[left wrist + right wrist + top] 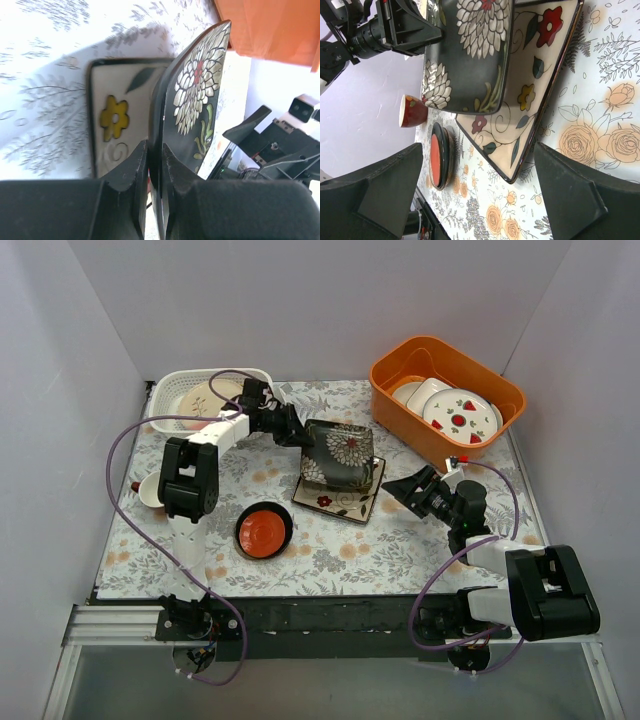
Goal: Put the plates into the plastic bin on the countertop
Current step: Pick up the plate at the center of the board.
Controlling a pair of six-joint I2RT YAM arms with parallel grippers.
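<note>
My left gripper [300,436] is shut on the left edge of the dark floral square plate [340,454] and holds it tilted above the cream flowered square plate [345,498]. In the left wrist view the dark plate [192,100] stands edge-on between my fingers [131,175], with the cream plate [117,120] behind it. The white perforated bin [195,395] sits at the back left with plates inside. My right gripper [400,486] is open and empty, just right of the cream plate [530,95]. A dark dish with a red centre [264,531] lies near the front.
An orange tub [445,390] holding white strawberry plates stands at the back right. A small red cup [150,490] sits by the left arm's base, at the countertop's left edge [120,530]. Purple cables loop around both arms.
</note>
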